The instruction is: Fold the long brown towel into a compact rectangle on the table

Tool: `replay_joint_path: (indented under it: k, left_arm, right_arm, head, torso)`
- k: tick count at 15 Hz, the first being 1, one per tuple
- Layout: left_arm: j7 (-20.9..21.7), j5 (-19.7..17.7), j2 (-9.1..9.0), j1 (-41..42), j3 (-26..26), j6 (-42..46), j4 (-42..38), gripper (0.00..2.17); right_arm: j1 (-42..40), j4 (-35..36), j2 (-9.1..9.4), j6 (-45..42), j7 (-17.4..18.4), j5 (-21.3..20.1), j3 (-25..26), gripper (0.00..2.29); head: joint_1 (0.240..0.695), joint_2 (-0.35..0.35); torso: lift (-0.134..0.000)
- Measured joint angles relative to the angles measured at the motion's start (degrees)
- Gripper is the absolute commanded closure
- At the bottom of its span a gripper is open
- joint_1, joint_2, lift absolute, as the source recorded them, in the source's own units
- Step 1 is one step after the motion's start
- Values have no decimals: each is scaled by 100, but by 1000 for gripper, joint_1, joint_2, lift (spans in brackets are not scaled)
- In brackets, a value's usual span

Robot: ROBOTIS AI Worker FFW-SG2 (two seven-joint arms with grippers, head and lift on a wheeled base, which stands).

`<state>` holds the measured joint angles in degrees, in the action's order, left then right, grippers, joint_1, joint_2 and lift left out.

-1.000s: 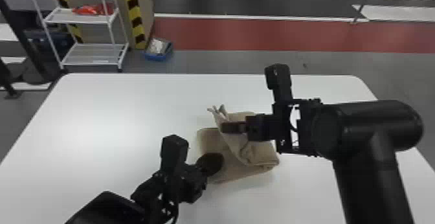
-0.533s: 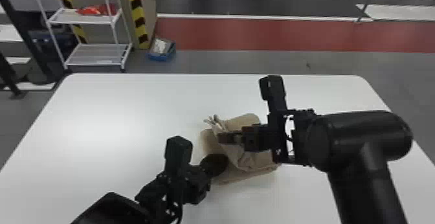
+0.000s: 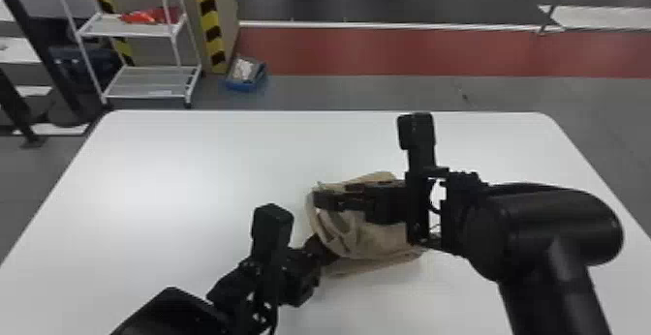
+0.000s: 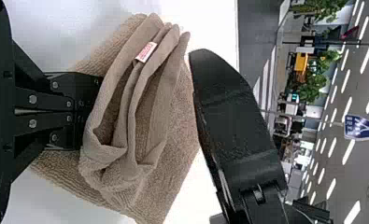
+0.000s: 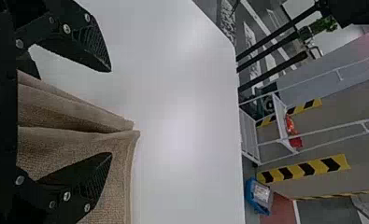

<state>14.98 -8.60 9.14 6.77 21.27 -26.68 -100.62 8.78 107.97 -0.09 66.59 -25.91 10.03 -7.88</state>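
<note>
The brown towel (image 3: pixel 382 235) is bunched in folded layers at the table's middle. My right gripper (image 3: pixel 322 199) is over its far left part. In the right wrist view, that gripper (image 5: pixel 110 113) is open, one finger over the towel (image 5: pixel 74 144) and the other beyond its edge. My left gripper (image 3: pixel 325 251) is at the towel's near left side. In the left wrist view my left gripper (image 4: pixel 89 112) is shut, its tips hidden under a loose upper flap of the towel (image 4: pixel 173 116); I cannot tell whether cloth is pinched.
The white table (image 3: pixel 169 189) extends on all sides of the towel. Beyond its far edge stand a white shelf rack (image 3: pixel 150 89) and a blue box (image 3: pixel 246 75) on the floor. Both forearms come in close to the towel.
My right gripper has shifted left and its fingers have spread. The towel's raised tips have sunk and its upper layer has slumped over the left gripper, which has edged right.
</note>
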Motion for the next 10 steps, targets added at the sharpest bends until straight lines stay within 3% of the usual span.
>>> replay_joint_path:
  k: [3,4,5,6,7,10]
  left_arm:
    - [-29,-13,-7,0,-48,40,4,1713]
    - [-58,-20,-17,0,-50,122,27,1713]
    - [-81,-24,-23,-2,-50,197,44,1713]
    - [-92,-30,-29,-14,-47,251,58,1713]
    - [-92,-35,-32,-30,-44,271,65,1713]
    - [-83,-44,-45,-84,-19,281,108,1713]
  right_arm:
    - [-384,397,-7,-233,-220,266,448,151]
    - [-544,457,-15,-403,-347,359,662,427]
    - [-696,495,-24,-565,-447,410,812,1008]
    - [-887,586,-43,-721,-549,437,951,1970]
    - [-1057,684,-66,-802,-633,446,1066,2182]
    - [-1505,942,-137,-957,-1122,502,1480,2189]
  head:
    - [695,-36]
    - [695,-47]
    - [695,-57]
    - [695,-66]
    - [695,-86]
    - [695,-117]
  torso:
    - [-125]
    - [-125]
    - [-125]
    - [-125]
    - [-125]
    - [-125]
